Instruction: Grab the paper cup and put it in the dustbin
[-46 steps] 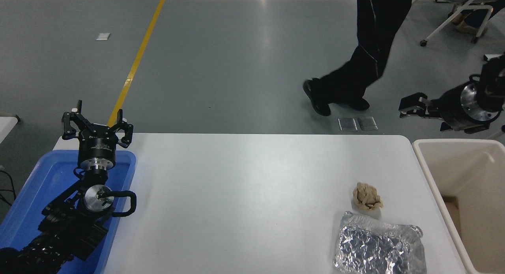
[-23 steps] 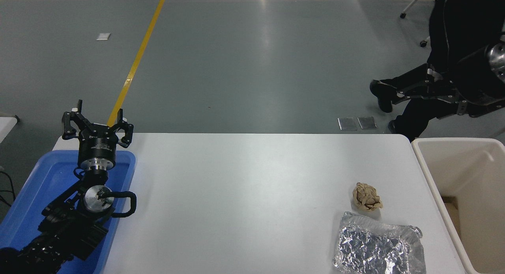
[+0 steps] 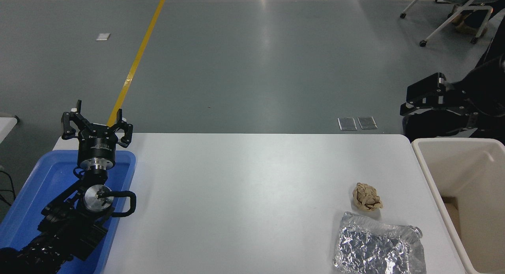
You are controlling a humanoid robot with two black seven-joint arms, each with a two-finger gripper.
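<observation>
- We count two black grippers. The left gripper [image 3: 96, 122] is parked at the lower left over the blue tray [image 3: 43, 175], its jaws spread wide with nothing between them.
- The right gripper [image 3: 408, 108] comes in at the right edge, pointing left. It hangs above the far rim of the dustbin [image 3: 428, 173]. We can see one finger [image 3: 424, 90] on top and dark shapes under it, but we cannot tell how far its jaws are parted or whether they hold anything.
- We count one dustbin: cream, rectangular, thick rim, just below the right jaws and hard against the right end of the white table [image 3: 244, 195].
- We count zero paper cups on show. Most of the dustbin's inside is visible, and no cup shows there either.
- One crumpled brown paper ball [image 3: 367, 197] lies on the table, below and left of the right jaws and well apart from them.
- One crumpled foil bag [image 3: 378, 248] is just nearer the camera than the ball, almost touching it. It is farther still from the right jaws.
- One blue tray sits under the left arm; the table's middle lies between the two pairs of jaws.
- Beyond the table we see one yellow floor line [image 3: 136, 61] and one wheeled chair [image 3: 453, 13] at top right.
</observation>
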